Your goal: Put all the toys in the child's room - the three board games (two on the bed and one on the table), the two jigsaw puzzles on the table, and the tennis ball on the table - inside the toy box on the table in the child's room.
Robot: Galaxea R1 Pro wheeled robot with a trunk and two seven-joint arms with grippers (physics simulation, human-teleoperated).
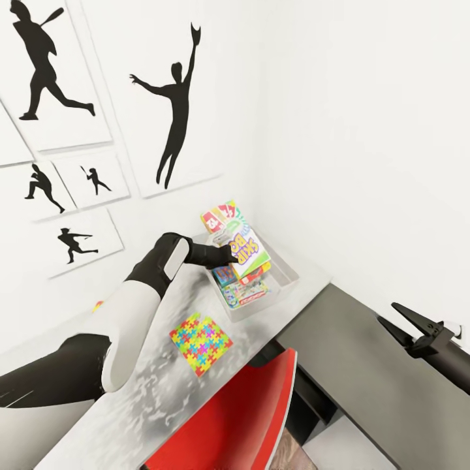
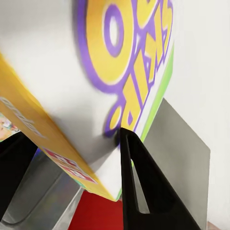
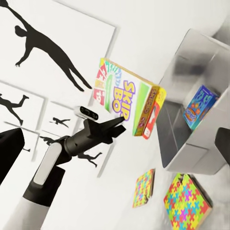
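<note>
Board game (image 1: pixel 247 248), white face with purple-and-yellow lettering, yellow side: held in the air directly above the toy box (image 1: pixel 287 274), which sits at the far end of the table (image 1: pixel 130 398) in the wall corner. The box is tilted, printed face turned up and toward the room; in the head view its long axis runs up and away toward the corner, lower edge down toward the bin. The right wrist view shows it clear of the bin rim, not touching it.

Left gripper (image 1: pixel 230 256) reaches it from the robot's side; jaws clamped on the board game, one finger (image 2: pixel 139 187) on the white face, the other dark at the frame edge on the yellow-side face. This is the near arm, and judged the only one in play.

Inside the toy box: at least one blue board game (image 3: pixel 199 106), more coloured boxes under it. Free floor in the bin looks tight, so the held box probably has to go down flatter, long axis along the bin's length, before letting go.

Jigsaw puzzle (image 1: pixel 201 344) lies flat on the table, well short of the bin. A second puzzle (image 3: pixel 143 188) shows in the right wrist view.

Right gripper (image 1: pixel 410 321) hangs off to the right above the dark cabinet (image 1: pixel 365 365), fingers parted, empty. Red chair (image 1: pixel 241 418) tucked at the table edge.
</note>
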